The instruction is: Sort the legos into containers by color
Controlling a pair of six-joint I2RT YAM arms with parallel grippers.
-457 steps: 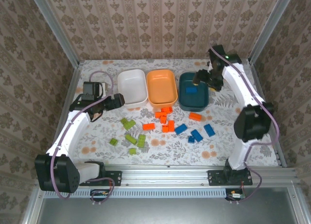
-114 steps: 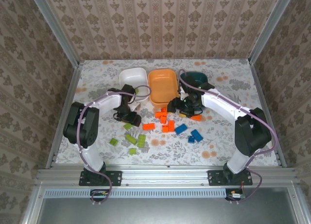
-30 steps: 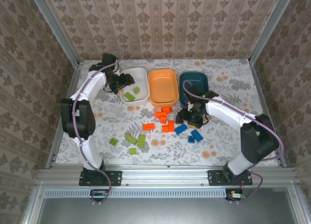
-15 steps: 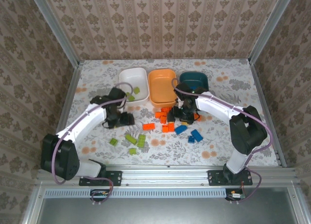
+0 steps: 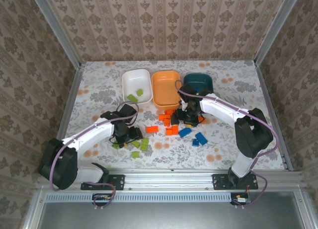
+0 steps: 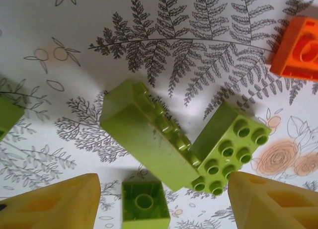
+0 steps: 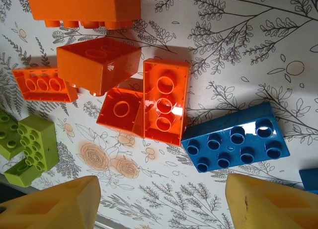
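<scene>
**Sorting toy bricks by colour, part-way through.** Three tubs stand in a row at the far side of the table [image 5: 99, 90]: a white tub [image 5: 130, 79], an orange tub [image 5: 166, 85] and a dark teal tub [image 5: 198, 82]. Two green bricks [image 5: 135, 95] lie in the white tub. The orange tub looks bare, and what the teal tub holds cannot be told. The other bricks lie loose in front of the tubs: green to the left, orange bricks [image 5: 169, 122] in the middle, blue bricks [image 5: 198, 137] to the right.

The left gripper [image 6: 163, 189] hangs low over the green group, fingers apart and holding nothing. A small green brick [image 6: 145, 205] sits hollow side up between them. Just beyond it, a long green brick [image 6: 141, 134] on its side touches a broad green brick [image 6: 226, 149].

The right gripper [image 7: 163, 189], likewise apart and empty, hangs over the orange cluster. There a narrow orange brick [image 7: 166, 102] lies against its neighbours, a hollow orange brick [image 7: 97, 65] is tipped over, and a wide blue brick [image 7: 233, 142] lies just beside them.

Each arm appears to be lining up its next pick. The left need only descend and close on the long brick, clear of the small one, then carry it to the white tub. The right has the harder choice, since the orange pieces touch one another; a brick with two free sides is wanted.

All the bricks are glossy, hard plastic, small against the tubs.
</scene>
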